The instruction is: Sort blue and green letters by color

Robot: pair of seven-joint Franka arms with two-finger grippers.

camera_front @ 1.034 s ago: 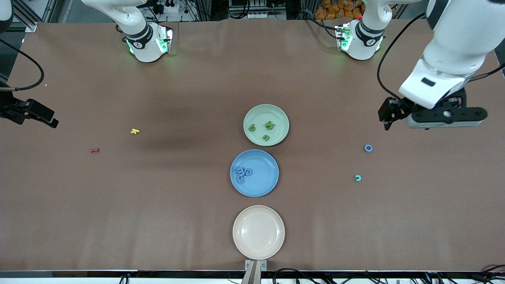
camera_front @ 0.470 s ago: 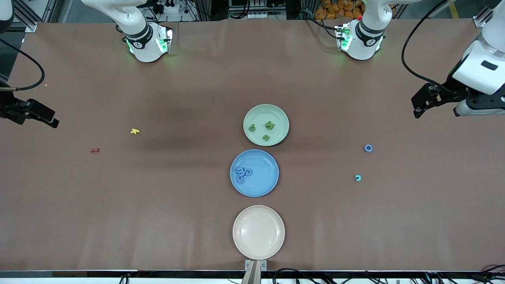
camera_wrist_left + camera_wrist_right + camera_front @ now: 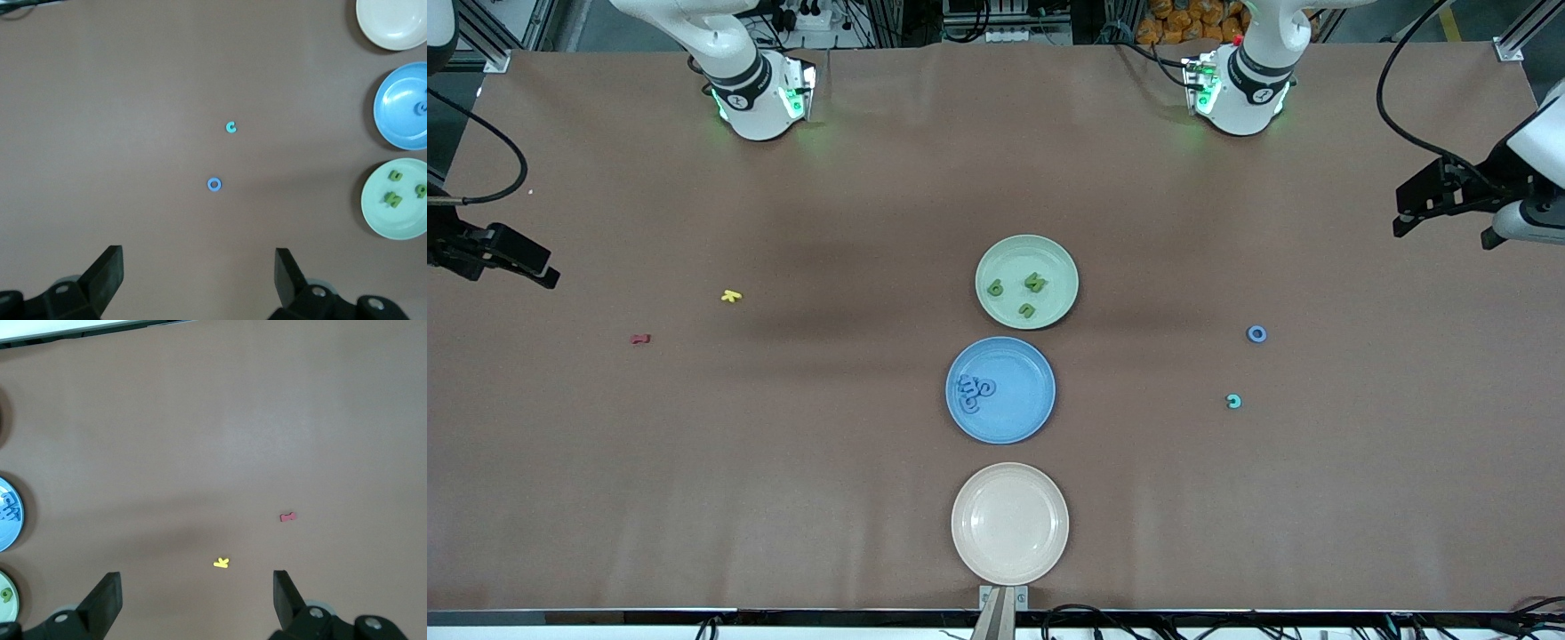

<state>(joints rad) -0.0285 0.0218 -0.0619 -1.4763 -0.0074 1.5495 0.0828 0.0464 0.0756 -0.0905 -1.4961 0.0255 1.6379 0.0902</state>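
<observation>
White glossy arm shells, black joint bands, green-lit bases; black gripper fingers (image 3: 107, 277); black cables.

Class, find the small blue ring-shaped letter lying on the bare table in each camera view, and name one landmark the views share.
Front view: blue ring letter lies on the table toward the left arm's end.
Left wrist view: it lies near the picture's middle, beside the cyan letter.
Right wrist view: not in it.
Shared landmark: the blue plate.

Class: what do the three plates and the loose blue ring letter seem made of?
Plates: green, blue, cream. Probably smooth plastic; the blue and cream ones show soft glossy highlights.
Blue ring letter: looks like matte foam, flat with no shine, though that is uncertain.
</observation>
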